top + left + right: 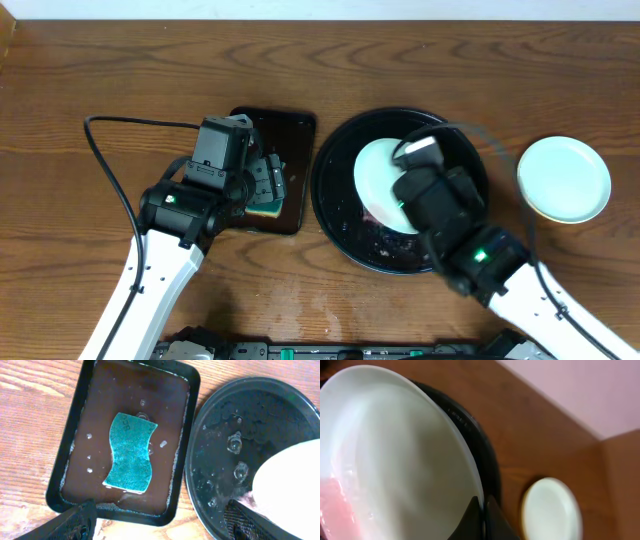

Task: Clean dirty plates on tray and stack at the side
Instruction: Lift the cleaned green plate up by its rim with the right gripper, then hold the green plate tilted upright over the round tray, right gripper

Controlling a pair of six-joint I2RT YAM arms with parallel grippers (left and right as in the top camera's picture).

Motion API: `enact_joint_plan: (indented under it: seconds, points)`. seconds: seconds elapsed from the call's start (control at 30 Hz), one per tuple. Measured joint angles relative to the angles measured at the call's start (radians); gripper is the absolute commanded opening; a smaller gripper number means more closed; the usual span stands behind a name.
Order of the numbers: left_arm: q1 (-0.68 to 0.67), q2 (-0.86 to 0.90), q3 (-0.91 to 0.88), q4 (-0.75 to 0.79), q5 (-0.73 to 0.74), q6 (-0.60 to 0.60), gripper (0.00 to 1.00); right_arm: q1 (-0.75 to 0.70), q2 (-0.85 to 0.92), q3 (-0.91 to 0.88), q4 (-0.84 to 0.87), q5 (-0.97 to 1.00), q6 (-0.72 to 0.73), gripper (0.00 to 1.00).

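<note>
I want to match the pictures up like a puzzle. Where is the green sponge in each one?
Overhead: the sponge peeks out beneath the left tool, on the small rectangular tray.
Left wrist: the sponge is in the middle, green side up, on that same tray.
Right wrist: not in it.
Shared landmark: the round black tray shows in all three.

The right gripper [483, 503] is closed on the rim of a white plate [405, 445], which spreads up and to the left of the jaws. A pink smear [335, 505] lies far left of them. The black tray [481, 447] shows just above the jaws. Right of them, a second plate [551, 510] rests on the table [535, 430].
</note>
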Motion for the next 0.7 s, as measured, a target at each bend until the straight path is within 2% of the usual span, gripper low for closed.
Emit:
enact_joint_plan:
  seconds: [0.3,0.7]
  points:
    - [0.0,0.0,0.0,0.0,0.0,0.0,0.82,0.219,0.0,0.0,0.0,0.301,-0.081,0.01]
    - [0.0,0.0,0.0,0.0,0.003,0.0,0.82,0.366,0.0,0.0,0.005,0.551,-0.136,0.01]
